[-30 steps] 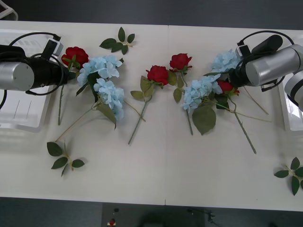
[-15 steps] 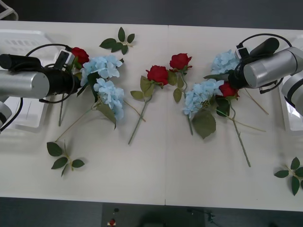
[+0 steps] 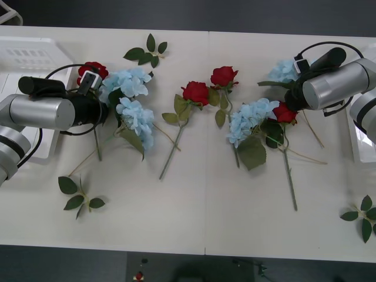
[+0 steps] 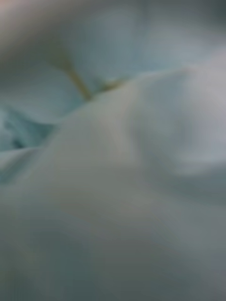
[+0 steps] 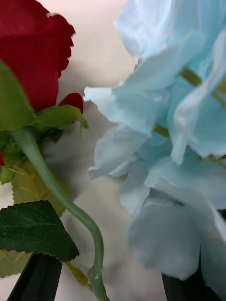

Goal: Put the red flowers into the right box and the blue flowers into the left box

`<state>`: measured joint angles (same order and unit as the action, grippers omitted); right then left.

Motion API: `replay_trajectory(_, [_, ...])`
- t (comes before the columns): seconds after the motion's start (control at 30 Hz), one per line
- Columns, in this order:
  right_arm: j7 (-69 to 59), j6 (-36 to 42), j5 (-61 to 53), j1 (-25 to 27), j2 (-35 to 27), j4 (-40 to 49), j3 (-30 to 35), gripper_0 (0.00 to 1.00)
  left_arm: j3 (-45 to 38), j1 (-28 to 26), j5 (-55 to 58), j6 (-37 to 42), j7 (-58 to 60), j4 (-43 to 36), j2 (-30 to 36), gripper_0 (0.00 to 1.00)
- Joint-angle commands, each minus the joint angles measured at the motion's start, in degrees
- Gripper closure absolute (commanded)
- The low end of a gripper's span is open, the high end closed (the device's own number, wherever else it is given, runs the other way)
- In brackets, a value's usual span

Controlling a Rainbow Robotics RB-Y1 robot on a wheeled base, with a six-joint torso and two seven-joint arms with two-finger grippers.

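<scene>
Left gripper: jaws spread, a red rose stem curving between them, a pale blue hydrangea just beside it. On the desk this gripper sits near the left edge, beside the left box. Right gripper: near the right edge, among a blue cluster and a red rose; state of its jaws cannot be told. Two roses lie at desk centre. The right box sits at the right edge. Leaf sprigs lie scattered toward the desk's edges.
</scene>
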<state>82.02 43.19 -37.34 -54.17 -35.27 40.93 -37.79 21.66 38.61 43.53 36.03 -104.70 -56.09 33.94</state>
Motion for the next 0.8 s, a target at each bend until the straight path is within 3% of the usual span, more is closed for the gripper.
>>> replay_trajectory(0.03, [-3.62,0.14,0.16,-0.76,0.72,0.03,0.35,1.00,-0.48,0.51,-0.47,-1.92,2.75,1.16,-0.28,1.00])
replay_trajectory(0.37, [-2.56,1.55,-6.78,-0.85,-1.30,2.49,4.04,1.00,-0.48,0.24,0.76,-3.07,2.84,-0.07,0.95,1.00])
replay_trajectory(0.57, [-0.98,7.08,-13.11,-0.85,-5.25,9.43,7.47,1.00,-0.83,-2.83,1.47,-3.07,2.84,-10.27,7.36,1.00])
replay_trajectory(0.8, [1.39,15.08,-26.56,-0.76,-11.58,18.49,13.62,1.00,-7.43,-12.24,2.34,-2.63,2.04,-27.85,16.59,1.00])
